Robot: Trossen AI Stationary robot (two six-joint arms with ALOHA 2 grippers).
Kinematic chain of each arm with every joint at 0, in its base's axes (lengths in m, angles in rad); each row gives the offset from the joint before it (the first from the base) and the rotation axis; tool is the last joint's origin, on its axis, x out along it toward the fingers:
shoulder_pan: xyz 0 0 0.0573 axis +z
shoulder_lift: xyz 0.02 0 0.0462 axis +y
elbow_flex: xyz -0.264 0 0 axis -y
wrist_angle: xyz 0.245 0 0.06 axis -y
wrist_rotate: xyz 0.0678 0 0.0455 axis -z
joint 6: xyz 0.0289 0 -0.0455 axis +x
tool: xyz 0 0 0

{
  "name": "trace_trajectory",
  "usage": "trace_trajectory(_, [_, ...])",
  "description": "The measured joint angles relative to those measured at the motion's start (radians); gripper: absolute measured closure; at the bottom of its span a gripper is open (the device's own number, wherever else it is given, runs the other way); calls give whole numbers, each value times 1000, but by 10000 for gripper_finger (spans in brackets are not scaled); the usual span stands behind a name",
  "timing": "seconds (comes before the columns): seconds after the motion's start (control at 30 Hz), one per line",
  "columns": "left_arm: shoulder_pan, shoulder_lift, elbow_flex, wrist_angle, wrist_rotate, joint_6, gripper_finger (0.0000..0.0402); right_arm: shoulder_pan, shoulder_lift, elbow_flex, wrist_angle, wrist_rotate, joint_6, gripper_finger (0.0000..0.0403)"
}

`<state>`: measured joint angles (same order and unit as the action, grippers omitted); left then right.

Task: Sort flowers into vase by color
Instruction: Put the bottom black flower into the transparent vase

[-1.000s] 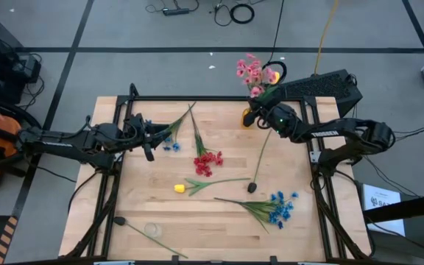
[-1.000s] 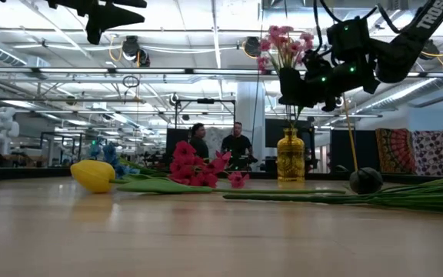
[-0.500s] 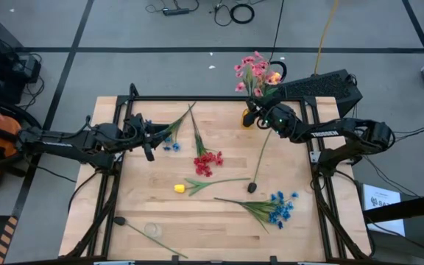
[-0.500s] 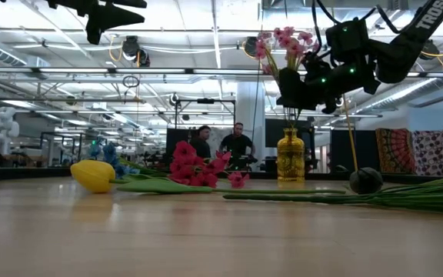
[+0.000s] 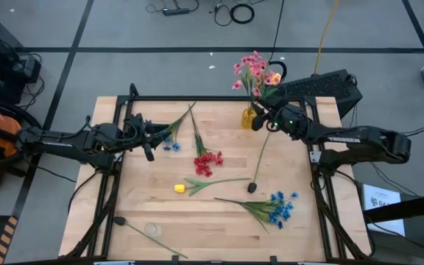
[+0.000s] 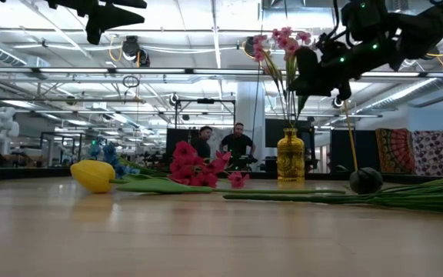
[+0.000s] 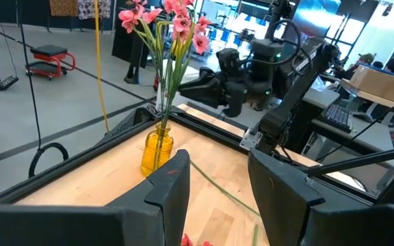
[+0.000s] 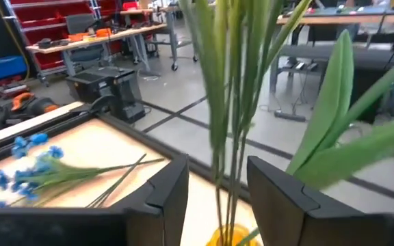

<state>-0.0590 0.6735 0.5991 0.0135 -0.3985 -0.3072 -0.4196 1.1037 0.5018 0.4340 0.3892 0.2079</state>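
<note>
right claw (image 5: 262, 112): released, by pink flowers (image 5: 252, 71) in yellow vase (image 5: 249, 118) | left claw (image 5: 150, 137): released, over blue sprig (image 5: 169, 144)

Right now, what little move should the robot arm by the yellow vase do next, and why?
Probably back the right pincer away from the pink flowers. Their stems already stand in the yellow vase, and the open fingers sit on either side of them. Other flowers, such as the red flowers, lie on the table.

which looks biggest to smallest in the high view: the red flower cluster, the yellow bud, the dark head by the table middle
1. red flower cluster
2. yellow bud
3. dark head

The last two look close in size, so that order is unsure.
</note>
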Motion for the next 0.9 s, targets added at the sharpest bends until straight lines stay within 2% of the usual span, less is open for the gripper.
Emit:
trace_trajectory(0.17, [0,0,0,0,-1,-3,246,55,-86,0,-167,-13,83,264])
trace_trajectory(0.37, [0,0,0,-5,-5,-54,246,129,-122,0,-382,-192,274,269])
trace_trajectory(0.47, [0,0,0,-6,-5,-54,246,177,-111,0,-454,-235,389,285])
trace_trajectory(0.6, [0,0,0,-6,-5,-68,246,259,-84,0,-462,-232,499,327])
trace_trajectory(0.73, [0,0,0,-17,-4,-106,246,353,-56,0,-448,-181,561,386])
trace_trajectory(0.9, [0,0,0,-91,-4,-190,246,465,-20,0,-430,-96,662,394])
